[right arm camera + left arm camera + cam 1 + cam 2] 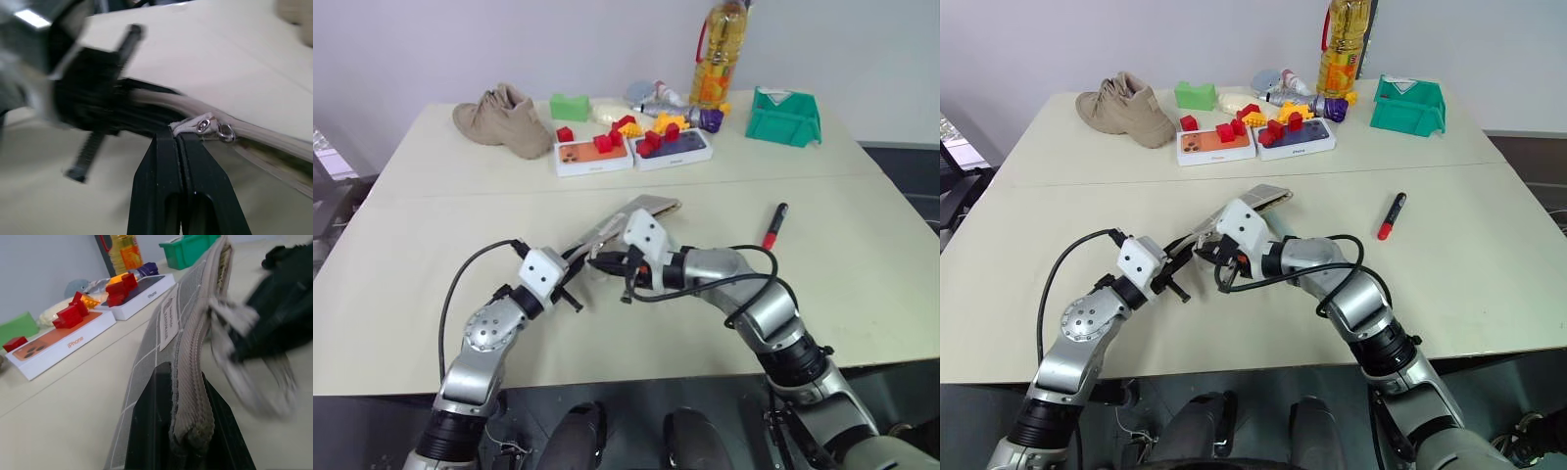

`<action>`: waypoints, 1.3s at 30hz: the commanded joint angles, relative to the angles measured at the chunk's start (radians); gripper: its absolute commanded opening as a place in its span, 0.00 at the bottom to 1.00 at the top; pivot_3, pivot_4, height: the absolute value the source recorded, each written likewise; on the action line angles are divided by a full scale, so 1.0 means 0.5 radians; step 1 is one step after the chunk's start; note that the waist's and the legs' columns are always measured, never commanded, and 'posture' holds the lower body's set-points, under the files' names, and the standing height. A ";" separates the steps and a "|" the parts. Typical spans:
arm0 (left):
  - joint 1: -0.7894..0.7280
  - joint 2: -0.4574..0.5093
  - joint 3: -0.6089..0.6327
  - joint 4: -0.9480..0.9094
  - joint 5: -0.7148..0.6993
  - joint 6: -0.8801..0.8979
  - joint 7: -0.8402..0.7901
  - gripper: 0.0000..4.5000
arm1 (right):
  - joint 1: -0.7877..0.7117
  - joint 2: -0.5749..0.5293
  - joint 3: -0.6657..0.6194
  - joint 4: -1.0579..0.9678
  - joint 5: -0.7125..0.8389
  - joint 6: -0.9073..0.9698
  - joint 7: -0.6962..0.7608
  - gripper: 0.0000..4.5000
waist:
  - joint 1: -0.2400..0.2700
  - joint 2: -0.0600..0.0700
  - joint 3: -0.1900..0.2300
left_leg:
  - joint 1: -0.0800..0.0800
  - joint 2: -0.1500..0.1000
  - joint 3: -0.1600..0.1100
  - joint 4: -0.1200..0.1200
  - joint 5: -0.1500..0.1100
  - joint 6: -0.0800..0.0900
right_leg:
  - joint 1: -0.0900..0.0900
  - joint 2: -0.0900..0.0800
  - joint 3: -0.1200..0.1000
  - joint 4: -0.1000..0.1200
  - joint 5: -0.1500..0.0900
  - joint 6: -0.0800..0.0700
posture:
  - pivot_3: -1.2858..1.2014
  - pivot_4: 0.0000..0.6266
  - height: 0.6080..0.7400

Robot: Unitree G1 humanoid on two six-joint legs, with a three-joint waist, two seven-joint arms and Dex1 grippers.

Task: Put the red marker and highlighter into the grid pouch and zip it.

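At the near middle of the tabletop point(401, 294), the left gripper point(570, 286) is pinching the near end of the grid pouch point(641, 213) between its fingers point(151, 431), holding that end lifted. The pouch's long axis is running away from the robot and to its right, the far end lying toward the two phone boxes. Just beside it, the right gripper point(1216, 257) is pointing leftward across the pouch, its fingers point(166, 166) pressed together on the fabric zipper loop pull point(188, 126), close to the left gripper's end. Judging from this, the zip would be travelling along the pouch's length, toward the left hold. Farther out to the right, well apart from both arms, the red marker point(774, 225) is lying on the tabletop, nearer the right arm and not yet inside. The highlighter cannot be made out.
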 commanded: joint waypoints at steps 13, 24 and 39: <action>-0.058 0.093 0.207 0.087 0.089 -0.062 0.152 0.00 | -0.012 -0.262 -0.240 0.047 -0.081 -0.029 0.002 0.77 | 0.002 0.000 0.000 | 0.000 0.000 0.000 0.001 0.000 0.000 | 0.001 0.000 0.000 0.000 0.000 0.000 | 0.52 0.24 0.99; -0.068 0.199 0.234 0.252 0.122 -0.170 0.140 0.00 | -0.059 -0.027 -0.580 0.632 -0.189 0.199 -0.527 0.77 | -0.002 0.000 0.000 | 0.000 0.000 0.001 -0.001 0.000 -0.001 | -0.001 0.000 0.000 0.000 0.000 0.000 | 0.52 0.24 0.99; -0.100 0.133 0.242 0.279 0.093 -0.143 0.208 0.00 | -0.024 -0.254 -0.463 0.503 -0.349 -0.258 -0.266 0.20 | 0.002 0.000 0.000 | 0.000 -0.001 0.002 -0.001 0.000 -0.001 | -0.001 0.000 0.001 0.000 0.000 0.000 | 0.52 0.24 0.99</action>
